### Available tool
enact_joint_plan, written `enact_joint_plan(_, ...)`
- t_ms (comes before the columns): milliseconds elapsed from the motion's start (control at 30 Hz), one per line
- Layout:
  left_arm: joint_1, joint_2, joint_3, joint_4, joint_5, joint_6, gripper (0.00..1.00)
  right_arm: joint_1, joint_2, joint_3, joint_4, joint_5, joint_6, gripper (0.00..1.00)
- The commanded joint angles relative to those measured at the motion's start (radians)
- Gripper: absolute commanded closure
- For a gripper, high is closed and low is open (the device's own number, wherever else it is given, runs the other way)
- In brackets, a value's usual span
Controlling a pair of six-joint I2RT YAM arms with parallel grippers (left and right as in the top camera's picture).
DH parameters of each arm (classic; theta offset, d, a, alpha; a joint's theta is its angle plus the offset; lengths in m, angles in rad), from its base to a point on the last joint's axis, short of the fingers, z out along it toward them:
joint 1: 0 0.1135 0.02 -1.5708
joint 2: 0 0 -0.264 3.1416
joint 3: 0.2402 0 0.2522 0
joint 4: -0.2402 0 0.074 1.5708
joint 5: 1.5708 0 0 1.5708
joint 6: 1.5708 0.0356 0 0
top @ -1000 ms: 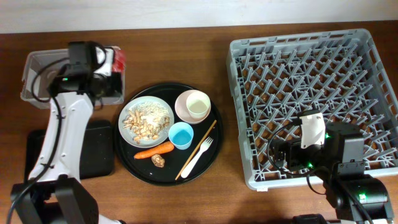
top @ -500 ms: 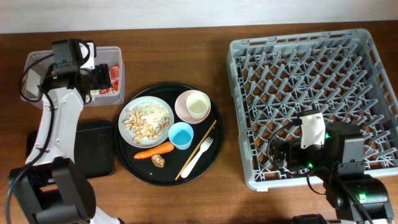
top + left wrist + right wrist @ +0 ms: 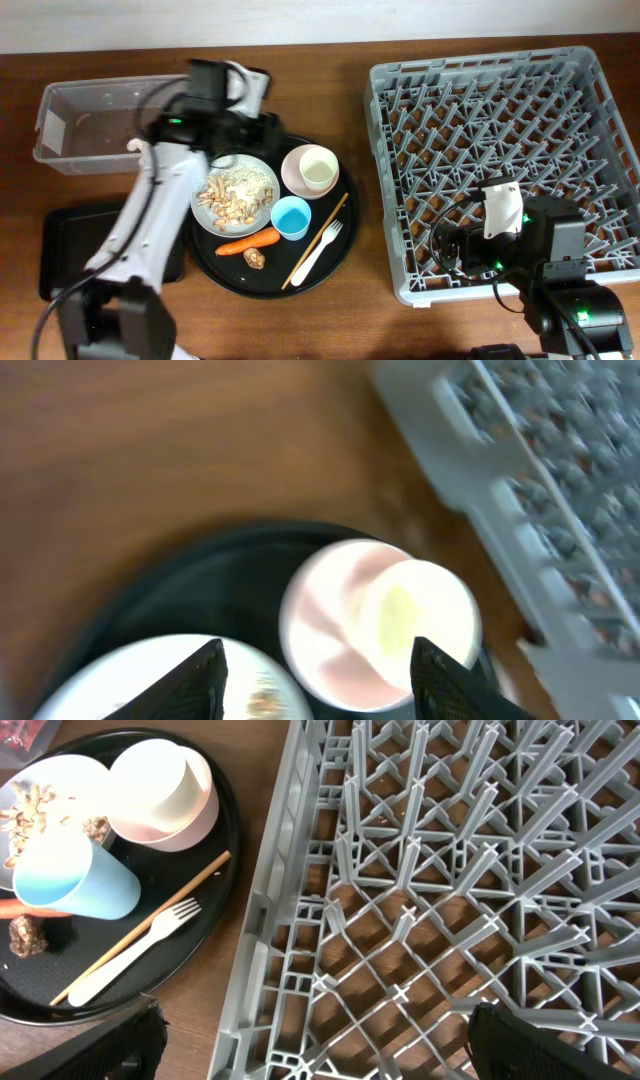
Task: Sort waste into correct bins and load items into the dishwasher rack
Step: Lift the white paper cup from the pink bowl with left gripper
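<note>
Left hand [image 3: 315,652] moving, half open and empty over the bowl [image 3: 322,610] on the tray [image 3: 170,600] — cup [image 3: 425,610] nested inside. Risk: pinching one rim only could tip the cup out onto the plate [image 3: 100,685].

A: Left arm [image 3: 135,215], colours?
B: White tubular links, black joint housings. Wrist end is black with a white boxy block [image 3: 245,85] on top. One small green lamp [image 3: 175,122] on the black housing. A thin black cable [image 3: 152,103] loops beside it.
A: Right arm [image 3: 555,245]?
B: Mostly black, blocky housings. White wrist block [image 3: 503,212], pale label on it, unreadable. Green status lights [image 3: 497,265], two of them. Thin black cables [image 3: 445,240] bunched on one side.
A: Fingers?
B: Left fingers [image 3: 195,685]: dark matte wedges, blurred. Right fingers [image 3: 110,1045]: same dark colour, only the tips show. Screws and markings too small to tell.
</note>
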Motion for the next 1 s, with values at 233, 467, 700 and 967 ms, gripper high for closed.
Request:
enact_joint_plan(233,-0.114,0.217,0.013,-0.019,0.01,-0.029,0.55,0.006,-0.003,0.025,-0.002,-0.002,0.005,0.01)
enact_joint_plan(467,-0.102,0.214,0.063,-0.028,0.006,-0.029,1.0,0.006,-0.003,0.025,-0.006,-0.002,0.005,0.01)
enact_joint_plan(700,-0.026,0.093,0.243,-0.25,0.096,-0.029,1.0,0.006,-0.003,0.025,0.049,0.009,0.006,0.01)
enact_joint_plan(967,0.009,0.07,0.247,-0.263,0.939,0.033,1.0,0.006,0.085,0.025,0.354,-0.351,-0.013,0.01)
